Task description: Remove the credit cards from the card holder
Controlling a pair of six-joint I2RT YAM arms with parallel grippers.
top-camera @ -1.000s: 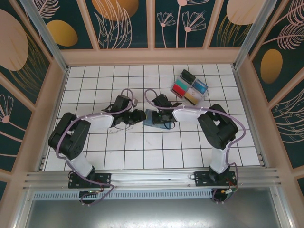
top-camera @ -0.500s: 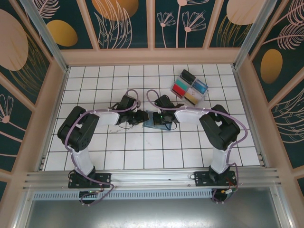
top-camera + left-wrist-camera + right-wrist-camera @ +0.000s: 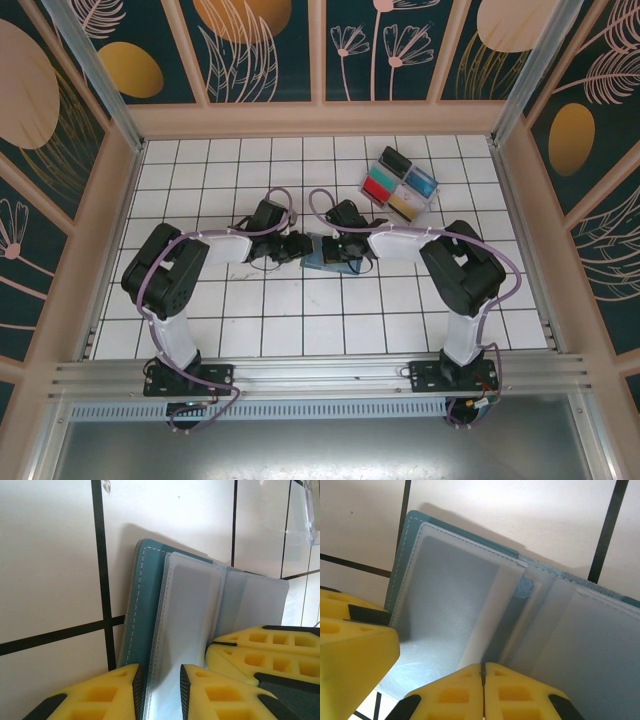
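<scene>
The teal card holder [image 3: 322, 252] lies open on the white tiles between both grippers, its frosted plastic sleeves [image 3: 192, 605] spread. My left gripper [image 3: 300, 247] is at its left edge. In the left wrist view the left gripper [image 3: 160, 672] is open by a narrow gap, one jaw over the teal cover [image 3: 145, 600], the other over a sleeve. My right gripper [image 3: 483, 666] is shut, its tips meeting at a pale sleeve fold [image 3: 502, 610] near the spine; its yellow fingers [image 3: 260, 652] rest on the right half. The credit cards are in view at the back right.
A clear plastic tray [image 3: 402, 182] with coloured cards stands at the back right, and its corner [image 3: 312, 515] shows in the left wrist view. Wooden walls and metal rails ring the tiled floor [image 3: 300, 310], which has free room in front of the holder.
My left arm has swung right, bringing its gripper from left of the holder up to its left edge, and its jaws have narrowed a little. The right gripper has stayed put.
</scene>
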